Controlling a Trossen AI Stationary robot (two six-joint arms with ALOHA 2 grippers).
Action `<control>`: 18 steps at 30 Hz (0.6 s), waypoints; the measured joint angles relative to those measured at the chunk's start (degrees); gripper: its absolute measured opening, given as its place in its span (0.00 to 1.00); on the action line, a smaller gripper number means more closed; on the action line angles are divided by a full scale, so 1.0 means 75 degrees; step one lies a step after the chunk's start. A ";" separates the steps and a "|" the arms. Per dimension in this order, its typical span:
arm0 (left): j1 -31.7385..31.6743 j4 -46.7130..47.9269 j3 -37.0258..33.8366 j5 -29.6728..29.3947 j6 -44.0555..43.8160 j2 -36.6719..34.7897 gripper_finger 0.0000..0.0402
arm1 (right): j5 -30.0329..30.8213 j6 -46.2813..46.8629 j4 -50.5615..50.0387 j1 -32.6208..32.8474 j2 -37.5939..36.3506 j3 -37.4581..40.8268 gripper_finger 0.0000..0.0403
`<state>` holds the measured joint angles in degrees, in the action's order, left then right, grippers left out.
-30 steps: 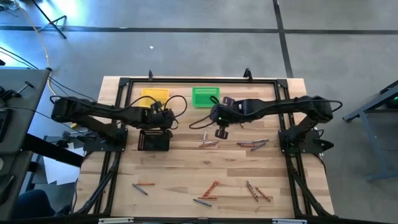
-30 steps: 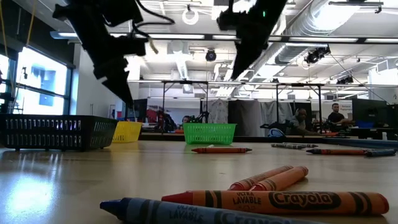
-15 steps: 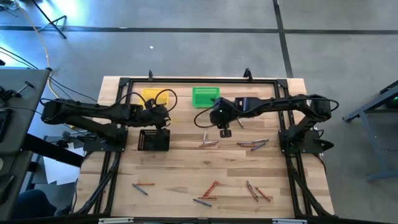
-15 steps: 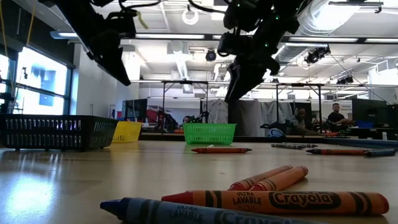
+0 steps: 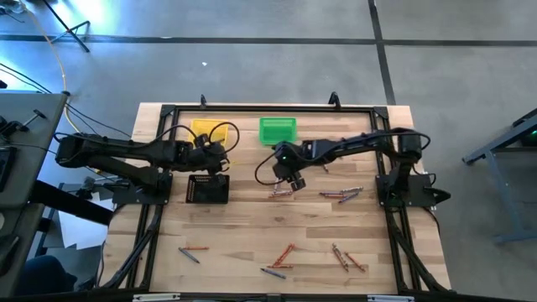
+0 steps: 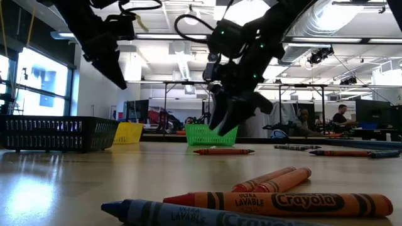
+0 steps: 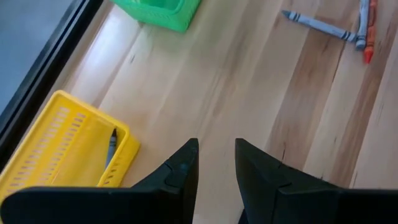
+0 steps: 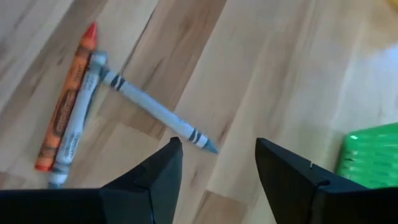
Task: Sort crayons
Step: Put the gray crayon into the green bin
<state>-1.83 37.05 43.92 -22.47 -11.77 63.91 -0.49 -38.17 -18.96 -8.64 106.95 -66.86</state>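
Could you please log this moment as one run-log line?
left gripper: open, empty, near yellow bin | right gripper: open, above grey crayon | phase: reaching

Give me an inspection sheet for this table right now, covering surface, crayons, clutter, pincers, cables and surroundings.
Surface: wood table inside a black frame.
Job's things: crayons lie scattered in small groups; one grey crayon is in the yellow bin; a grey crayon lies just ahead of the right pincer, beside an orange and grey pair.
Bins: green bin and black bin hold nothing visible.
Clutter: nothing seen.
Pincers: left pincer open, empty, by the yellow bin; right pincer open, empty, low over the crayons.
Cables: black loops on both arms, one yellow cable off the table.
Surroundings: grey floor; people sit far behind.
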 joint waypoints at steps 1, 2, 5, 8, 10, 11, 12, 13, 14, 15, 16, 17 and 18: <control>-0.0002 0.0016 0.0000 -0.0003 0.0000 0.0002 0.22 | 0.0000 -0.0148 -0.0046 0.0000 0.0054 -0.0071 0.49; -0.0001 0.0040 0.0000 -0.0011 0.0000 0.0001 0.22 | 0.0002 -0.0340 -0.0050 0.0007 0.0101 -0.0107 0.49; 0.0001 0.0057 0.0000 -0.0014 -0.0006 0.0002 0.22 | 0.0003 -0.1085 -0.0203 0.0008 0.0152 -0.0130 0.49; -0.0002 0.0074 0.0000 -0.0016 -0.0017 0.0002 0.22 | 0.0000 -0.1684 -0.0311 0.0006 0.0155 -0.0133 0.49; 0.0001 0.0083 0.0000 -0.0016 -0.0017 0.0002 0.22 | -0.0106 -0.1825 -0.0353 0.0006 0.0155 -0.0133 0.49; 0.0001 0.0088 0.0000 -0.0018 -0.0017 0.0002 0.22 | -0.0245 -0.1883 -0.0347 0.0006 0.0155 -0.0133 0.49; 0.0001 0.0092 0.0000 -0.0019 -0.0017 0.0002 0.22 | -0.0420 -0.1957 -0.0350 0.0006 0.0155 -0.0133 0.49; 0.0001 0.0090 0.0000 -0.0024 -0.0017 0.0002 0.22 | -0.0588 -0.1999 -0.0342 0.0006 0.0155 -0.0133 0.49; 0.0000 0.0092 0.0000 -0.0030 -0.0017 0.0002 0.22 | -0.0736 -0.2097 -0.0324 0.0009 0.0155 -0.0135 0.49; 0.0001 0.0092 0.0000 -0.0033 -0.0017 0.0002 0.22 | -0.0850 -0.2173 -0.0293 0.0009 0.0155 -0.0133 0.49; 0.0001 0.0090 0.0000 -0.0034 -0.0017 0.0002 0.22 | -0.0926 -0.2244 -0.0255 0.0009 0.0155 -0.0136 0.49; 0.0001 0.0089 0.0000 -0.0036 -0.0017 0.0002 0.22 | -0.0949 -0.2301 -0.0217 0.0009 0.0155 -0.0136 0.49; 0.0001 0.0090 0.0000 -0.0036 -0.0017 0.0002 0.22 | -0.0950 -0.2321 -0.0178 0.0009 0.0155 -0.0136 0.49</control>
<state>-1.83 37.72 43.92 -22.74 -11.90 63.92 -7.62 -55.57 -20.29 -8.58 108.12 -67.88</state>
